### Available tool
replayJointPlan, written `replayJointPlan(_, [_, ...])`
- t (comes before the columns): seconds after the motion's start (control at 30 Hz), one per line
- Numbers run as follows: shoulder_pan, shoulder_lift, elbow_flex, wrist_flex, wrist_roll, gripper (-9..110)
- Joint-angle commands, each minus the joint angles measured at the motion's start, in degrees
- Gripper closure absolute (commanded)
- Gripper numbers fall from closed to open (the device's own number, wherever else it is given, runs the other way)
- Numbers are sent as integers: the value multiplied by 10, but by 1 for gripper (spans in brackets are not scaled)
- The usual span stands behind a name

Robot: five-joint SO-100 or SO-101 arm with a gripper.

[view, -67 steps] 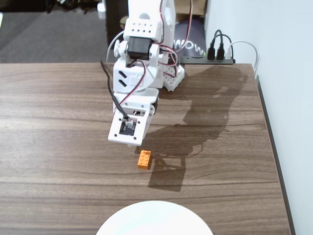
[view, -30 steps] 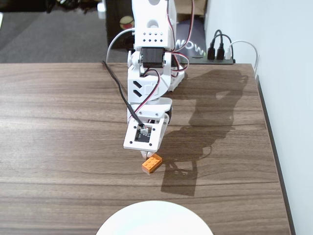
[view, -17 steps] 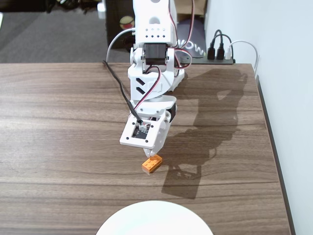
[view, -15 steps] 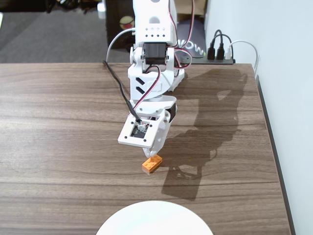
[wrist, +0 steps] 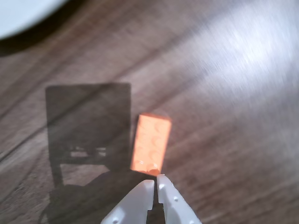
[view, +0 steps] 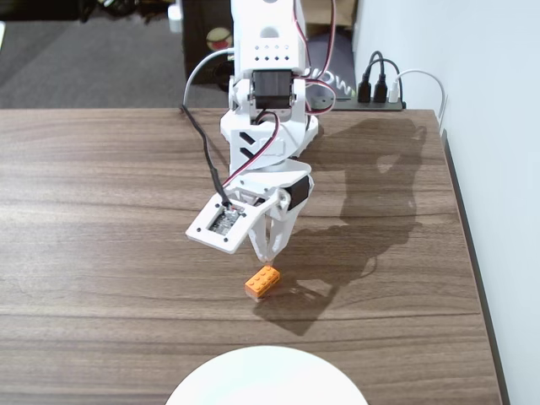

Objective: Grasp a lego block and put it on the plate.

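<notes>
The orange lego block (view: 262, 282) lies flat on the wooden table, turned at an angle, studs up. My gripper (view: 268, 253) hangs just behind and above it, fingers pointing down at its far end. In the wrist view the lego block (wrist: 152, 144) lies just beyond the tips of the gripper (wrist: 155, 183), whose two white fingers are pressed together with nothing between them. The white plate (view: 266, 380) is at the front edge of the table, partly cut off; in the wrist view the plate (wrist: 18, 11) shows only as a sliver in the top left corner.
A black power strip with plugs (view: 380, 93) sits at the table's back right, against the white wall. The table's right edge (view: 468, 253) runs close to that wall. A black cable (view: 207, 152) hangs along the arm's left side.
Since 2.2 s ago the block has been turned and nudged slightly right. In the last half second the gripper lifted and tilted back off the block, which stayed put.
</notes>
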Motion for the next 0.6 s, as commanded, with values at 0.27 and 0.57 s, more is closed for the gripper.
replayJointPlan(0.27, [8, -4, -34, 12, 48, 100])
replayJointPlan(0.57, [-2, -40, -36, -45, 73, 100])
